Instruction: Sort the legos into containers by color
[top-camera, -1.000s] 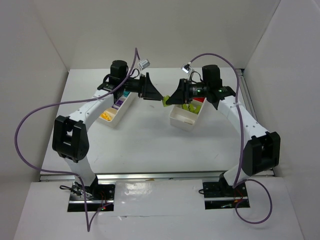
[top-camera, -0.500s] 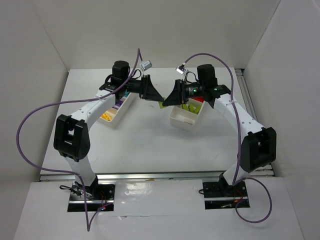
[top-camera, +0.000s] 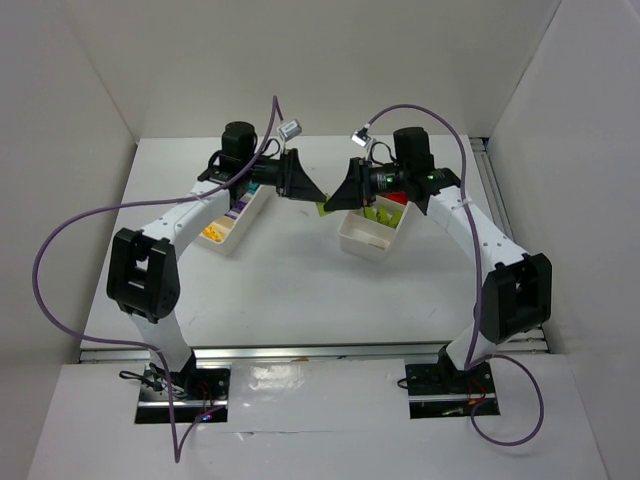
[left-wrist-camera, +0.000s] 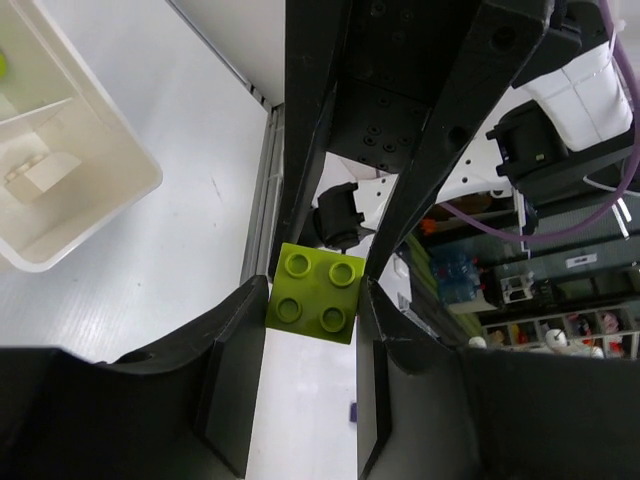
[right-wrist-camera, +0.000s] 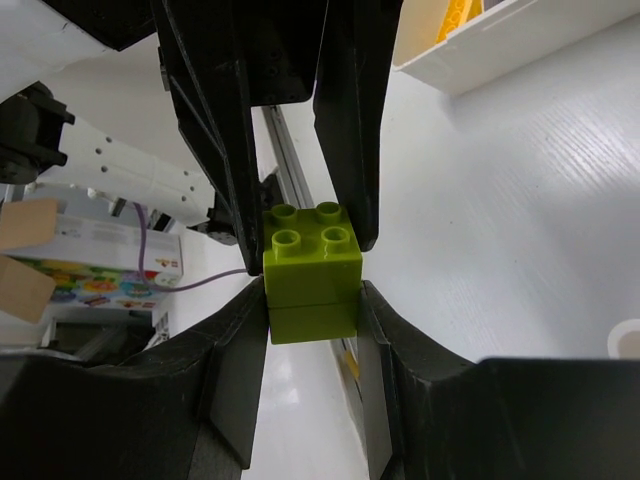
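Legos first: your lime stack (right-wrist-camera: 312, 282), two bricks joined one on the other, hangs in the air above the bench (top-camera: 290, 285), in the gap between the two trays. Your right gripper (right-wrist-camera: 313, 300) is clenched on the lower brick (right-wrist-camera: 313, 320), with a finger pressed to each side. Your left gripper (left-wrist-camera: 312, 298) reaches in from the opposite side, nose to nose with the right. Its fingers sit tight against both sides of the upper brick (right-wrist-camera: 312, 250), the one whose four studs face the left wrist camera. So you have both grippers grasping the same stack, and it touches neither the bench nor a tray.

From above, your left tray (top-camera: 222, 247) lies on the left half of the bench and shows yellow, purple and cyan pieces in separate compartments. Your right tray (top-camera: 360, 248) lies on the right half, with lime and red pieces toward its far end. You cannot count the bricks in either tray at this size. The trays sit well apart, each angled on the bench, with the held stack between their far ends.
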